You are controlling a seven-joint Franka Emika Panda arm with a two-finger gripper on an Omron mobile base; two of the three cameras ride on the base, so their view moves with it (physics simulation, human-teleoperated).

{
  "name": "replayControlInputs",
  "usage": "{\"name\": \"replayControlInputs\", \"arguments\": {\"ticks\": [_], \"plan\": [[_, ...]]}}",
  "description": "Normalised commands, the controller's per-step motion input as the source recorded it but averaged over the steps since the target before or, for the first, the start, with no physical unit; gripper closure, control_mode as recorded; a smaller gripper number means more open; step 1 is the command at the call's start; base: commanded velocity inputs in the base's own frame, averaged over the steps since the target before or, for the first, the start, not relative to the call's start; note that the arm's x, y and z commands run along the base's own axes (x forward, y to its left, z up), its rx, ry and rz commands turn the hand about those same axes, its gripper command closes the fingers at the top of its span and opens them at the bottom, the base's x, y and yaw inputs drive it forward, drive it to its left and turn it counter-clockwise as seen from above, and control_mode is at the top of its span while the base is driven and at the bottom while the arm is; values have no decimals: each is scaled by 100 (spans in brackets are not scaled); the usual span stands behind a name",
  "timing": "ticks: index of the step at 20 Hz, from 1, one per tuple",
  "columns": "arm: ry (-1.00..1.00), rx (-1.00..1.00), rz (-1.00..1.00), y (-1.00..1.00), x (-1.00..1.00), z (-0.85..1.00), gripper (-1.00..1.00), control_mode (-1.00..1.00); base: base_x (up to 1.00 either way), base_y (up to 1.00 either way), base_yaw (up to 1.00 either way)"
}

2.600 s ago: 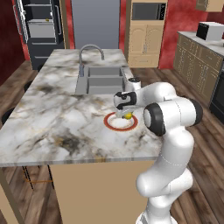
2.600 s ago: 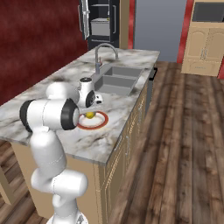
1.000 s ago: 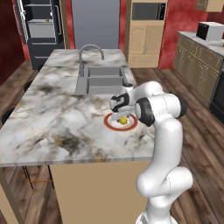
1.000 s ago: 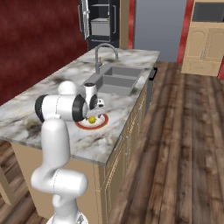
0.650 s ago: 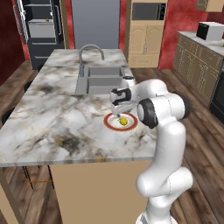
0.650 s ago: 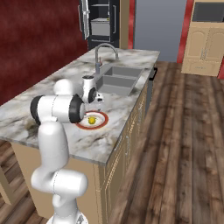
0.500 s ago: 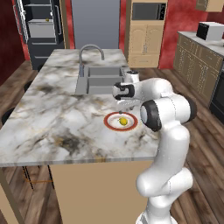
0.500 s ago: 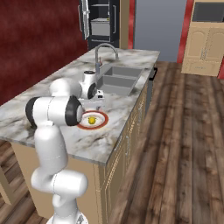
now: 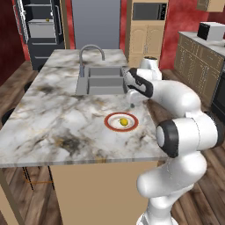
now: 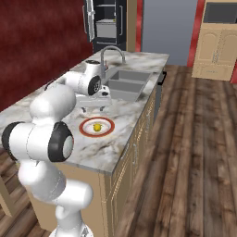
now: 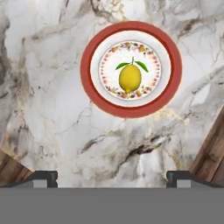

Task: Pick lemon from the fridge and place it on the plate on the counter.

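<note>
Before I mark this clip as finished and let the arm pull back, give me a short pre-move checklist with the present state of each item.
1. Lemon lies on the plate, in its middle: ok.
2. Plate sits flat on the counter, inside the edge: ok.
3. Gripper is empty, its jaws spread wide in the hand view: ok.
4. Gripper is lifted off the lemon, no contact: ok.
5. Fridge door is closed: not ok, it stands open with shelves showing.
6. Lemon is at rest and will not roll: cannot tell from one moment.
</note>
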Motion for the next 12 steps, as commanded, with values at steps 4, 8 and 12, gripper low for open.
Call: {"name": "replayControlInputs", "arguments": {"ticks": [4, 8, 12], "plan": [[-9, -5, 0, -16, -100, 45, -100, -100, 0, 0, 0], [-6, -11, 0, -9, -100, 22, -100, -100, 0, 0, 0], [2, -4, -8, 0, -100, 0, -100, -100, 0, 0, 0]]}}
